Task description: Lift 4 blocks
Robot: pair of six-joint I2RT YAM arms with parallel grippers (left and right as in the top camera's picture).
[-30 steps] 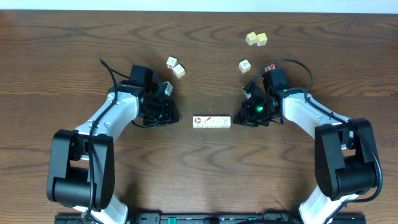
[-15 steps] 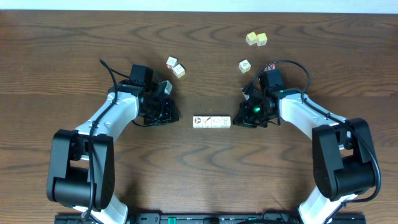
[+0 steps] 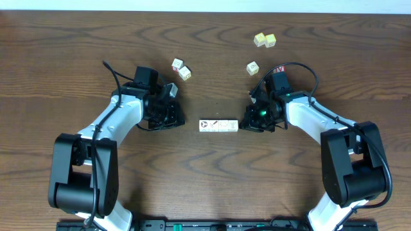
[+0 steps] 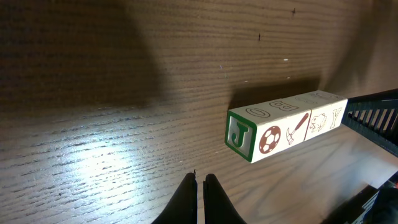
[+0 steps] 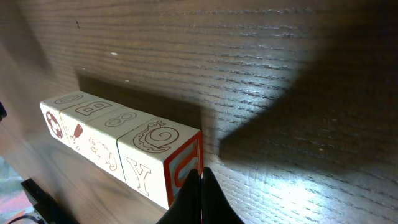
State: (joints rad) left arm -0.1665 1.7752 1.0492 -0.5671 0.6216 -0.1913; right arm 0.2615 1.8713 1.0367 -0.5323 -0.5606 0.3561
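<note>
Overhead: left claw [image 3: 176,120] clear of blocks [image 3: 218,126], right claw [image 3: 246,125] at their end — both closed, empty.

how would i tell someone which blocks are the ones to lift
On the brown wooden table, look near the centre. The blocks lie there: four pale cubes end to end as one short bar. The loose cubes farther back sit only singly or in pairs.

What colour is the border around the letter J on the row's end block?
Green. The end block shows it best in the left wrist view.
</note>
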